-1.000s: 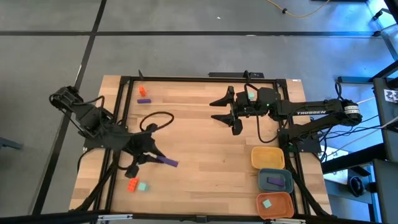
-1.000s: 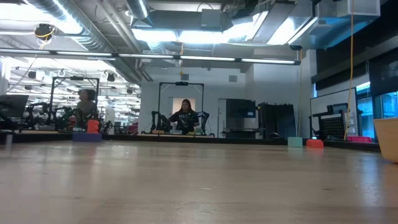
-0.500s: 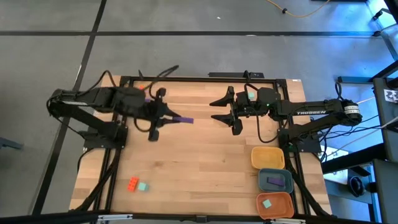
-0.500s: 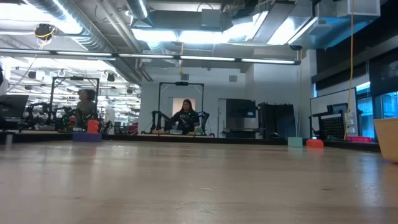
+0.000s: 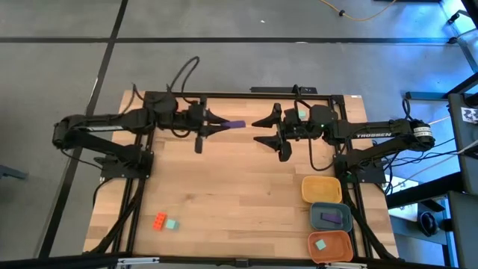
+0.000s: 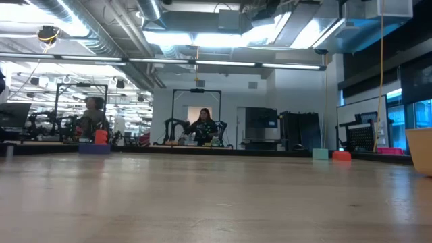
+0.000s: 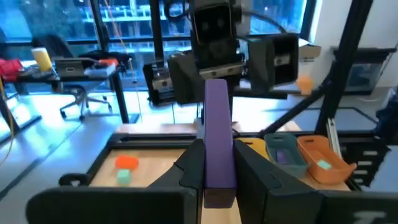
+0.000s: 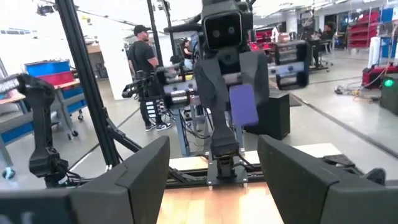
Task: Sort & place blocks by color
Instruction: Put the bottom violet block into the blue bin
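near edge of wooden tabletop (image 5: 246, 187), left corner: one orange-red block (image 5: 159, 220) and one teal-green block (image 5: 172, 224), just beside each other and lying flat; near edge, right corner: three rounded trays in a row from near to far, orange tray (image 5: 345, 250) holding a teal block (image 5: 321, 244), blue-grey tray (image 5: 346, 217) holding a purple block (image 5: 329, 217), yellow tray (image 5: 308, 188) with no block visible inside; far half of tabletop, left: left claw (image 5: 222, 124) raised above the wood, fingers pressed against a purple bar block (image 5: 234, 125), bar sticking out past the fingertips toward the right arm; left wrist view shows the same purple bar (image 7: 217, 134) upright between the two dark fingers (image 7: 189, 165), pinched from both sides; far half, right of centre: right claw (image 5: 266, 131) facing the left one, near it but apart, fingers spread wide with nothing between them; right wrist view shows its two fingers (image 8: 146, 171) standing well apart and the purple bar (image 8: 242, 104) on the opposing arm beyond; far left corner of the tabletop in the low view: an orange block (image 6: 100, 136) behind a purple block (image 6: 94, 148); room beyond the tabletop: a seated person (image 6: 202, 126) in the low view, a standing person (image 8: 146, 62) in the right wrist view
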Controlling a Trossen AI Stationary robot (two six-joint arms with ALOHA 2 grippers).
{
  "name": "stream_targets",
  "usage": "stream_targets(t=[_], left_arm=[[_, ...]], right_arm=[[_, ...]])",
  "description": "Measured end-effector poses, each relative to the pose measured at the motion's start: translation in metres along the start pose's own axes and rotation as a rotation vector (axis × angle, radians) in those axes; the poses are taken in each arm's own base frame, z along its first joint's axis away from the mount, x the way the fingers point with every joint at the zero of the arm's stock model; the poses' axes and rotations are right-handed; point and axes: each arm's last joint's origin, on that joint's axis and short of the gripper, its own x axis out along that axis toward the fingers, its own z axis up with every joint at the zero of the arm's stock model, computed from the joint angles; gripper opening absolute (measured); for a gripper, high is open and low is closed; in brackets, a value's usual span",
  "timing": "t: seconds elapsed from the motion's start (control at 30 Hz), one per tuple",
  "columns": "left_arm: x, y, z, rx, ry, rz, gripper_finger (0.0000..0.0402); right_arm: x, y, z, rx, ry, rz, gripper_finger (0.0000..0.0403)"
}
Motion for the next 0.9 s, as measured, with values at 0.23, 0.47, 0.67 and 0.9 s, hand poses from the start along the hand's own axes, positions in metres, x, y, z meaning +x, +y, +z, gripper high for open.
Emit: stream_targets(t=[0.23, 0.47, 0.67, 0.9], left_arm=[[0.009, -0.007, -0.018, -0.039, -0.025, 0.01, 0.005], [0.01, -0.009, -0.02, -0.043, -0.015, 0.025, 0.005], [0.01, -0.009, -0.02, -0.043, -0.012, 0.025, 0.005], [0.01, -0.009, -0.021, -0.045, -0.003, 0.026, 0.005]], right_arm=[[0.0, 0.0, -0.002, -0.002, 0.024, -0.005, 0.0246], [0.0, -0.003, -0.005, -0.022, 0.046, -0.079, 0.0246], [0.005, -0.006, -0.009, -0.047, 0.061, -0.131, 0.0246], [0.03, -0.01, -0.009, -0.055, 0.125, -0.139, 0.0246]])
